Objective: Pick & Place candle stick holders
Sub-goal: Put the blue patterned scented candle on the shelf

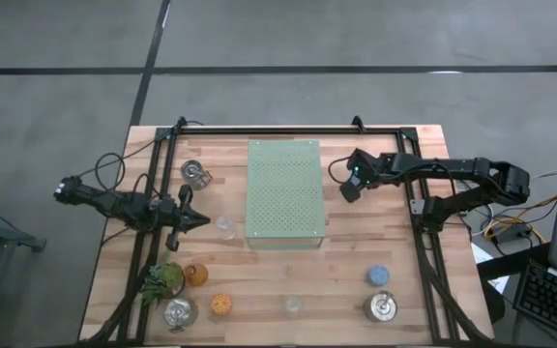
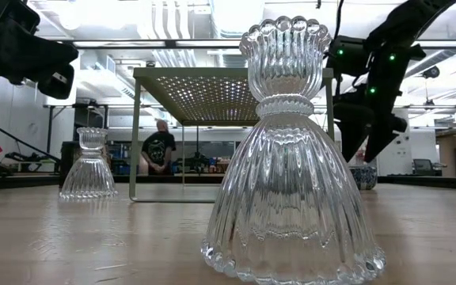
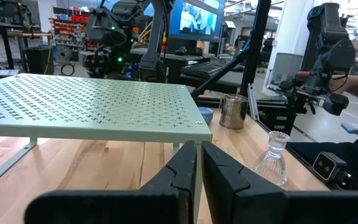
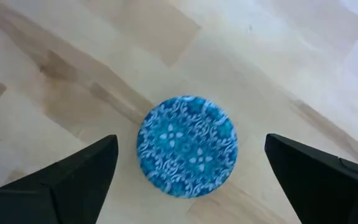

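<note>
Hovering right gripper (image 4: pixel 191 171) | fingers released wide, straddling blue holder (image 4: pixel 187 146) beside green board (image 1: pixel 284 193), likely for grasping | left gripper (image 3: pixel 197 180) clenched empty beside board.

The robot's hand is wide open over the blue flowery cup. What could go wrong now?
The right hand hangs open over the round blue patterned candle holder, with one finger on each side. If it comes down off-centre, a finger could knock or tip the holder. The pale green perforated board stands close beside that hand, so a sideways move might bump it.
</note>
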